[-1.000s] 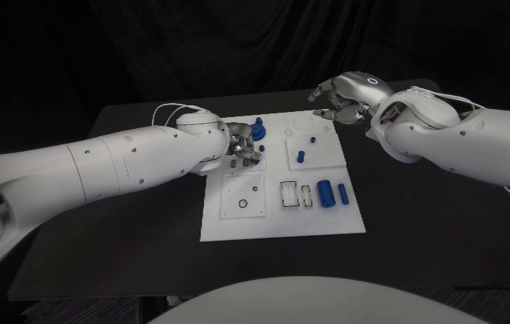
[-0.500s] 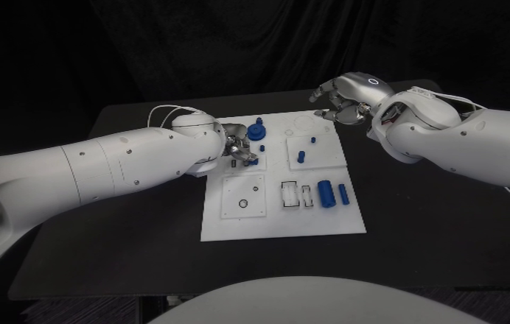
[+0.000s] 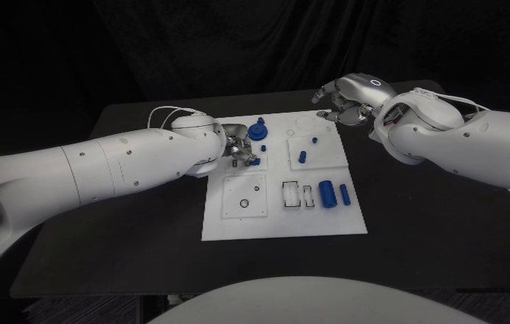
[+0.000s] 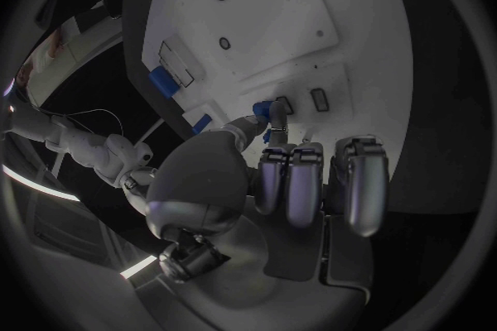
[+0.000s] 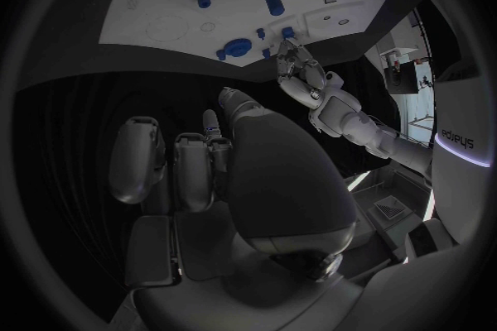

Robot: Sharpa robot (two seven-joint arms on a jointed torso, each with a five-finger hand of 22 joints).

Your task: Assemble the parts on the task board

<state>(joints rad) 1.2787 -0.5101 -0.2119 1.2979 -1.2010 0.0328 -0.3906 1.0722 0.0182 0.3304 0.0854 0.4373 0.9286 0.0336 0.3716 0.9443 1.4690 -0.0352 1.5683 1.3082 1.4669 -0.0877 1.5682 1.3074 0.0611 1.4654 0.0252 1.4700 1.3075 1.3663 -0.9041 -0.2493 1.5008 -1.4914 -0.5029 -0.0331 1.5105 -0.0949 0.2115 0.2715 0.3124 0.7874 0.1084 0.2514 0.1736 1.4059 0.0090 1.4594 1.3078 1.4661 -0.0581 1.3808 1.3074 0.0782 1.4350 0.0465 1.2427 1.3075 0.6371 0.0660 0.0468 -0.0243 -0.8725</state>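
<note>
Black matte counter (image 3: pixel 127 236), flat white rectangular task board (image 3: pixel 281 224) in the middle, long axis running away from the robot. Near end of board: square white inset plate with a small dark ring (image 3: pixel 243 204), then two upright rectangular slots (image 3: pixel 289 194), then two smooth blue cylinders lying side by side, the fat one (image 3: pixel 327 193) and the thin one (image 3: pixel 344 194), long axes both pointing away from the robot. Mid board: right inset plate with a short blue peg (image 3: pixel 301 156) standing upright and a small blue stud (image 3: pixel 314 141) beyond it. Left hand (image 3: pixel 240 147), silver metal, sits over the board's left mid edge, fingers curled in; wrist view shows a small blue part (image 4: pixel 265 110) pinched at its fingertips (image 4: pixel 272 129), low on the board by a small slot. Just beyond it, a round blue knob-shaped part (image 3: pixel 257 130) standing on the board. Far right corner: right hand (image 3: pixel 346 104) above the board edge, fingers curled in loosely, nothing held.
</note>
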